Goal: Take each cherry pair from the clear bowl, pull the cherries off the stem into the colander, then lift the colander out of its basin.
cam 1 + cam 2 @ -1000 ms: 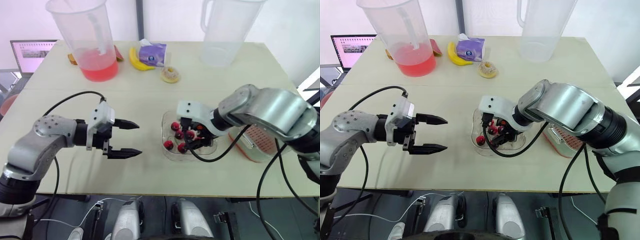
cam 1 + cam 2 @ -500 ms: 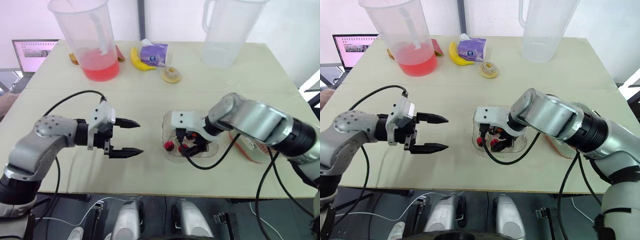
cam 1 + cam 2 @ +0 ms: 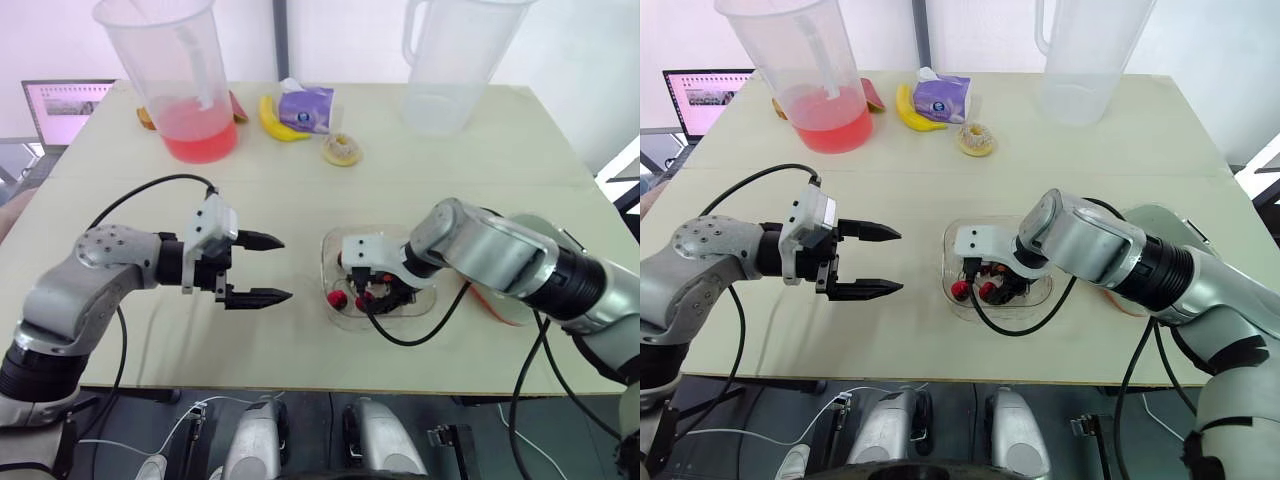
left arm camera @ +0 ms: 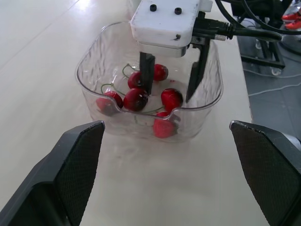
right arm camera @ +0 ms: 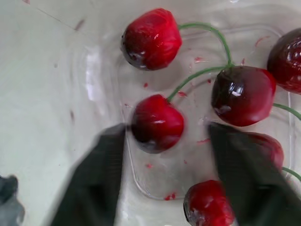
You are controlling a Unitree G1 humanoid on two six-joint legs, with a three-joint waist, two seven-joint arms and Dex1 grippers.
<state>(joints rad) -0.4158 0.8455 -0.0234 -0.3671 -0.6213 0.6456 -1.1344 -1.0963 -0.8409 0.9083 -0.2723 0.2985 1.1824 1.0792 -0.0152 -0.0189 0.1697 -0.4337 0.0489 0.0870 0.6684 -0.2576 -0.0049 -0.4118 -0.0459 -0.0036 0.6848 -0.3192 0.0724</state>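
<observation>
Right wrist view puts the right jaws down inside the clear bowl [image 4: 89, 89], parted wide, with one red cherry [image 5: 157, 123] between the two black fingers [image 5: 94, 179] and nearer the one than the other (neither finger looks to be pressing on it yet). Its green stem [image 5: 193, 77] runs ahead of the jaws toward the other cherries [image 5: 242, 94], which lie just beyond and beside the fingertips. So the step in hand, as I read it, is picking a cherry pair out of the bowl, and nothing is gripped so far.

The left jaws hang above the surface [image 3: 300, 190], open wide and empty, pointing at the bowl from a short way off, ready to take the other end of a pair.

The colander [image 3: 490, 300] sits to the right of the right jaws, mostly hidden by that forearm; I cannot tell whether any cherries lie in it.

The next move calls for closing gently on the fruit or its stem without crushing it, lifting the pair clear of the bowl wall, then bringing it within reach of the left jaws so the two can pull against each other over the colander
</observation>
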